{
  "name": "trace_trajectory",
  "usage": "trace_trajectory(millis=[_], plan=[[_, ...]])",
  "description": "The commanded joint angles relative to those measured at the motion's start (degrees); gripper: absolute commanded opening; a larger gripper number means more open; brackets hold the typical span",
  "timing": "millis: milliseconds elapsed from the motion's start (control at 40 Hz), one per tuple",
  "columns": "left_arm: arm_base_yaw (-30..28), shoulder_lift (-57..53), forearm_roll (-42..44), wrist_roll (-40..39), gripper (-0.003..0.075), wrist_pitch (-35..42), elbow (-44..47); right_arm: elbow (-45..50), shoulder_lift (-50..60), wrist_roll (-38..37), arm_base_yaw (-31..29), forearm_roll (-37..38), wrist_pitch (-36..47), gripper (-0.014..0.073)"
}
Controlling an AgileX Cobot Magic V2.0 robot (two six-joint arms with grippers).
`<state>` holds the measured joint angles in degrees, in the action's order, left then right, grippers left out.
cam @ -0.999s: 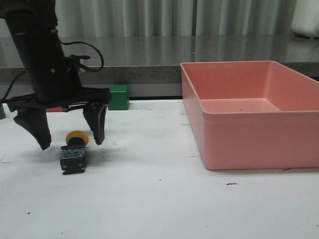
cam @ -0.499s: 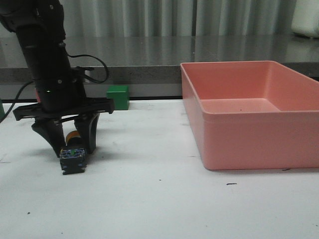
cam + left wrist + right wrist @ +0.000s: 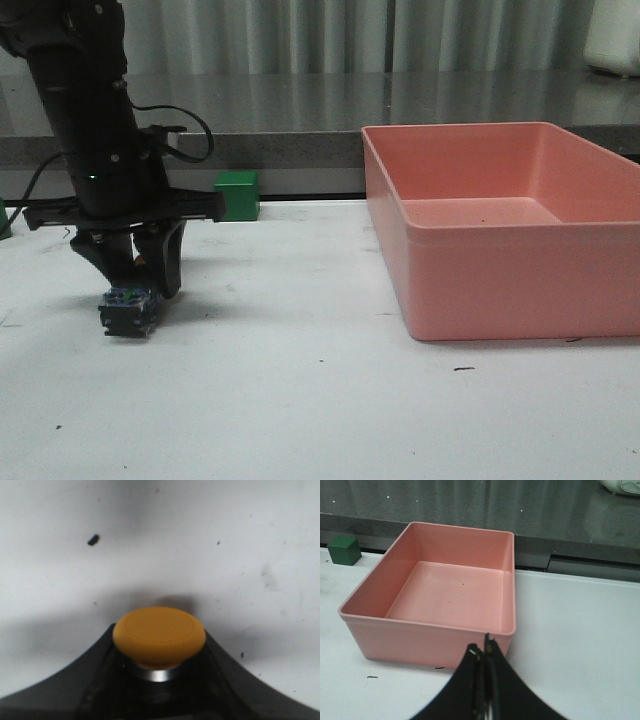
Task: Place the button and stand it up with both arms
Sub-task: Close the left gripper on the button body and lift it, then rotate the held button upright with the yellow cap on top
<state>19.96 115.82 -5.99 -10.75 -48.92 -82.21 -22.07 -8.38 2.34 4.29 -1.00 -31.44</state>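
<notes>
My left gripper point(image 3: 135, 280) is shut on the button point(image 3: 128, 308) at the left of the white table. In the front view only the button's clear-and-blue base shows below the black fingers point(image 3: 165, 262), low over the table or resting on it. In the left wrist view the yellow mushroom cap point(image 3: 159, 636) and silver ring point(image 3: 157, 673) stick out between the two fingers point(image 3: 100, 680). My right gripper point(image 3: 484, 652) is shut and empty; it shows only in the right wrist view, above the table near the pink bin point(image 3: 445, 625).
A large pink bin point(image 3: 500, 290) stands at the right of the table. A green cube point(image 3: 237, 195) sits at the back, beside the left arm; it also shows in the right wrist view point(image 3: 344, 550). A grey ledge point(image 3: 300, 140) runs behind the table.
My left gripper came down around the button and shut on it. The button has shifted a little to the left and its yellow cap is now hidden in the front view.
</notes>
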Motion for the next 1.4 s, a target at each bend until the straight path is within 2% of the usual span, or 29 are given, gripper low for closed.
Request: trace_trajectory(millis=[0, 150, 450, 524, 549, 649, 749, 874, 1099, 1174, 1374], plan=[[0.4, -9.4, 0.8, 0.0, 0.0147, 10.5, 3.2, -1.4, -0.6, 0.4, -0.3, 0.5, 4.9, -0.0069], [0.7, -19.5, 4.5, 0.0, 0.0147, 29.6, 15.8, -1.4, -0.6, 0.4, -0.3, 0.5, 4.9, -0.0069], [0.7, -33.7, 7.5, 0.0, 0.0146, 62.7, 39.3, -1.4, -0.6, 0.4, -0.3, 0.5, 4.9, -0.0069], [0.7, -36.2, 7.8, 0.0, 0.0146, 73.6, 45.3, -1.4, -0.6, 0.4, -0.3, 0.5, 4.9, -0.0069], [0.7, -37.1, 7.9, 0.0, 0.0146, 80.7, 47.9, -1.4, -0.6, 0.4, -0.3, 0.5, 4.9, -0.0069], [0.5, -37.5, 7.9, 0.8, 0.0146, 99.7, 56.0, -1.4, -0.6, 0.4, -0.3, 0.5, 4.9, -0.0069], [0.1, -36.6, 7.6, 0.9, 0.0146, 110.6, 61.5, -1.4, -0.6, 0.4, -0.3, 0.5, 4.9, -0.0069], [-0.1, -33.9, 6.0, 0.9, 0.0146, 119.6, 65.2, -1.4, -0.6, 0.4, -0.3, 0.5, 4.9, -0.0069], [-0.1, -24.3, 3.9, 3.5, 0.0147, 127.4, 65.8, -1.4, -0.6, 0.4, -0.3, 0.5, 4.9, -0.0069], [-0.1, -20.5, 3.7, 5.8, 0.0147, 127.4, 65.0, -1.4, -0.6, 0.4, -0.3, 0.5, 4.9, -0.0069], [-0.1, -13.9, 3.6, 6.0, 0.0147, 127.4, 64.1, -1.4, -0.6, 0.4, -0.3, 0.5, 4.9, -0.0069]])
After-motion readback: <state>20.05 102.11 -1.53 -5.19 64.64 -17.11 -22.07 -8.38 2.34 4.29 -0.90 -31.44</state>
